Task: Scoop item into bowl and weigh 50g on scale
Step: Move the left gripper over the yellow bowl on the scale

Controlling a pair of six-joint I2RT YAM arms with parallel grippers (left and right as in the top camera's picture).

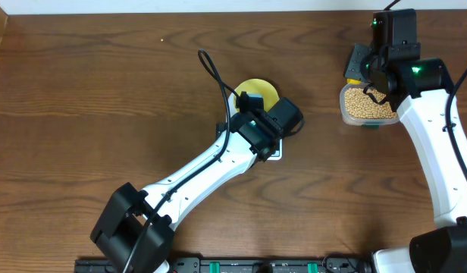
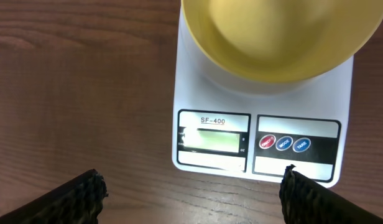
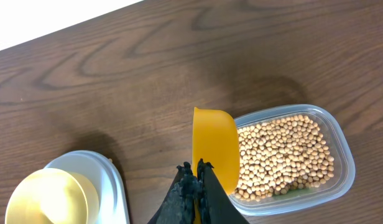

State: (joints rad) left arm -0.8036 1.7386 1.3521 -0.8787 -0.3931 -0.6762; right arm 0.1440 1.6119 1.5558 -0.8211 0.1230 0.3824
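Note:
The pale yellow bowl point(image 1: 256, 92) point(image 2: 266, 37) sits empty on the white scale point(image 2: 260, 118), whose display point(image 2: 210, 140) is lit. My left gripper point(image 2: 193, 186) point(image 1: 273, 125) is open and empty, hovering just in front of the scale. My right gripper point(image 3: 198, 171) point(image 1: 374, 72) is shut on the handle of a yellow-orange scoop point(image 3: 213, 146), held on edge at the left rim of the clear tub point(image 3: 341, 180) point(image 1: 364, 106) full of beans point(image 3: 285, 155). No beans show in the scoop. The bowl point(image 3: 45, 199) and scale point(image 3: 110, 180) also show at the lower left of the right wrist view.
The brown wooden table point(image 1: 104, 91) spreads left of the scale. The left arm point(image 1: 195, 171) lies diagonally across the table's middle and covers most of the scale from above. A white edge point(image 1: 180, 6) runs along the table's far side.

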